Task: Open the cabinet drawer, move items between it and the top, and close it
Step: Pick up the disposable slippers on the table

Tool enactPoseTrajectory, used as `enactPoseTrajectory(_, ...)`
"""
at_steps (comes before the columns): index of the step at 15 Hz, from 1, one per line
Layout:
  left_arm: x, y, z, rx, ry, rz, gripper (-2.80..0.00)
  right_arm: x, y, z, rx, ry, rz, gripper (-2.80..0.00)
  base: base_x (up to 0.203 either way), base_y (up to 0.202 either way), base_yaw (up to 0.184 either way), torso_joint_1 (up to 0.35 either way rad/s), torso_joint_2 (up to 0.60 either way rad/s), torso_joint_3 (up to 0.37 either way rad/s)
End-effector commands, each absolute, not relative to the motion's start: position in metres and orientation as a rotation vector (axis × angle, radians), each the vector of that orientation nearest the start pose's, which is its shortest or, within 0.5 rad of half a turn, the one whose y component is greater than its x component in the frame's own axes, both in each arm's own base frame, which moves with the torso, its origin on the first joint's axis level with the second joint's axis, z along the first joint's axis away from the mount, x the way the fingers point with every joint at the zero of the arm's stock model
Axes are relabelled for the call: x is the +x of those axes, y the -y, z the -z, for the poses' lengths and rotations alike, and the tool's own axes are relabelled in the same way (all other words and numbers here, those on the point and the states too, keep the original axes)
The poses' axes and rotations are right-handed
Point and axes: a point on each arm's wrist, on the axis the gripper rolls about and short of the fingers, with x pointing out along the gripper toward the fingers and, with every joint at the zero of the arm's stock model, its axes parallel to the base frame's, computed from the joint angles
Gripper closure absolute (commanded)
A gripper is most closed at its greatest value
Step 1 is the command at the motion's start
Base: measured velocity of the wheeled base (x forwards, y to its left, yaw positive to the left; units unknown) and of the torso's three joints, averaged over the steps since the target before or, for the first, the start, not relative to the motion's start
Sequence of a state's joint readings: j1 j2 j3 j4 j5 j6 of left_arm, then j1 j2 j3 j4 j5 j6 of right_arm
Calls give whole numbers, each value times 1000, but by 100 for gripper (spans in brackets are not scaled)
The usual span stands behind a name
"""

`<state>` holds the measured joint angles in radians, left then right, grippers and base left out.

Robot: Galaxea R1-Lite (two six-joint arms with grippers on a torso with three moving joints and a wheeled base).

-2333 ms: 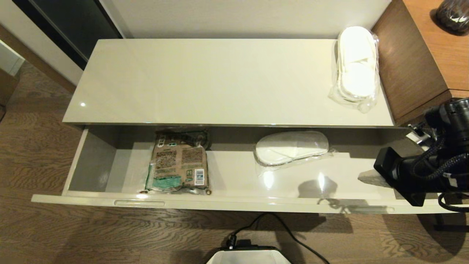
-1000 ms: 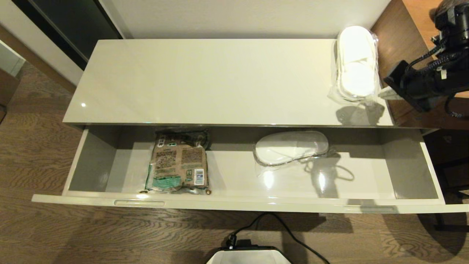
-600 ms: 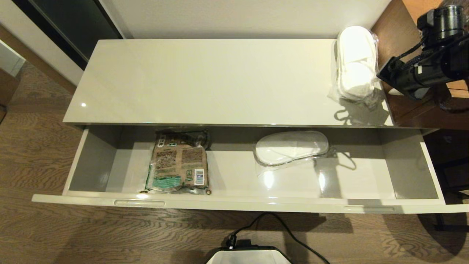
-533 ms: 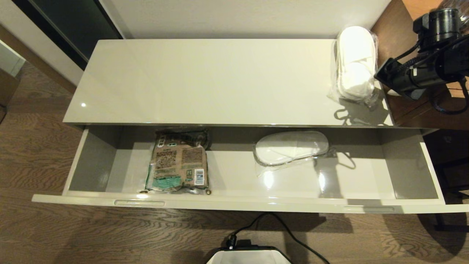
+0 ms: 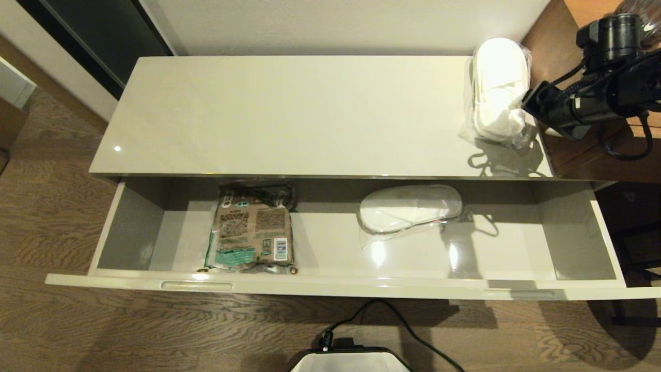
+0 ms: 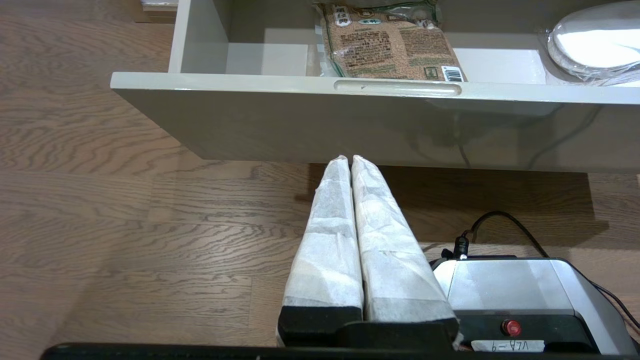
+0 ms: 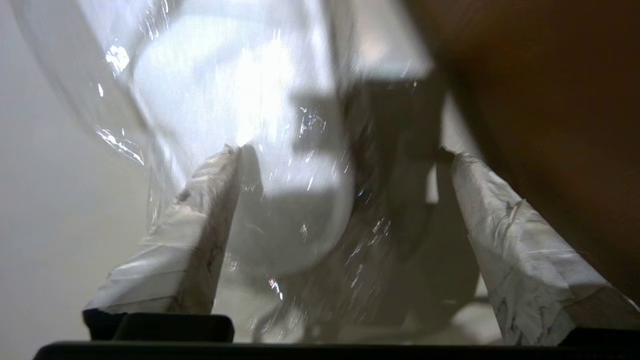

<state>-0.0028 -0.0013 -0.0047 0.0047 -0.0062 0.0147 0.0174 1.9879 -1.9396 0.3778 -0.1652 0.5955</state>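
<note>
I have the right tool (image 5: 526, 111) at the upper right of the head frame, its fingers (image 7: 195, 235) spread wide around the near end of the wrapped slippers (image 5: 498, 88) on the top (image 5: 289, 113), with nothing gripped yet. The left tool (image 6: 350, 165) is parked low in front of the cabinet drawer (image 5: 330, 287), fingers pressed together and empty.

I judge the slippers light and soft; the loose clear wrap looks slippery and will crumple or slide if I pinch film alone. I would bite across the padded body near this end, so both fingers press on the slipper through the plastic.

The drawer stands pulled fully out across the lower half of the frame. Inside it lie a second wrapped slipper pack (image 5: 410, 209) right of centre and a brown-and-green printed packet (image 5: 252, 232) left of centre, well apart. The bare floor of the drawer to the right of that pack looks like the freest landing spot.

The brown wood-grain counter (image 5: 573, 93) stands just beside the slippers, close against the tool's outer finger, so I have little room on that side.
</note>
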Motion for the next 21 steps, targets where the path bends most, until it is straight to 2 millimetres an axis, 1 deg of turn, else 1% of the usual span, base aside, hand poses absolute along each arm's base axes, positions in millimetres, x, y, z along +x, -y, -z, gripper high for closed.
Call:
enactPoseTrajectory(1, -23, 0, -76, 15, 2, 9, 0, 392, -10, -302, 547, -355, 249, -280, 0, 0, 0, 0, 0, 0)
enactPoseTrajectory(5, -23, 0, -76, 14, 2, 8, 0, 402, -15, -295, 547, -343, 232, -280, 0, 0, 0, 0, 0, 0)
enactPoseTrajectory(9, -23, 0, -76, 15, 2, 9, 0, 418, -17, -282, 555, -331, 204, -280, 0, 0, 0, 0, 0, 0)
enactPoseTrajectory(13, -23, 0, -76, 15, 2, 9, 0, 423, -18, -277, 562, -345, 168, -280, 0, 0, 0, 0, 0, 0)
enactPoseTrajectory(14, -23, 0, -76, 15, 2, 9, 0, 423, -18, -276, 562, -346, 168, 0, 0, 0, 0, 0, 0, 0)
enactPoseTrajectory(21, -23, 0, -76, 15, 2, 9, 0, 421, -20, -279, 564, -345, 160, 0, 0, 0, 0, 0, 0, 0)
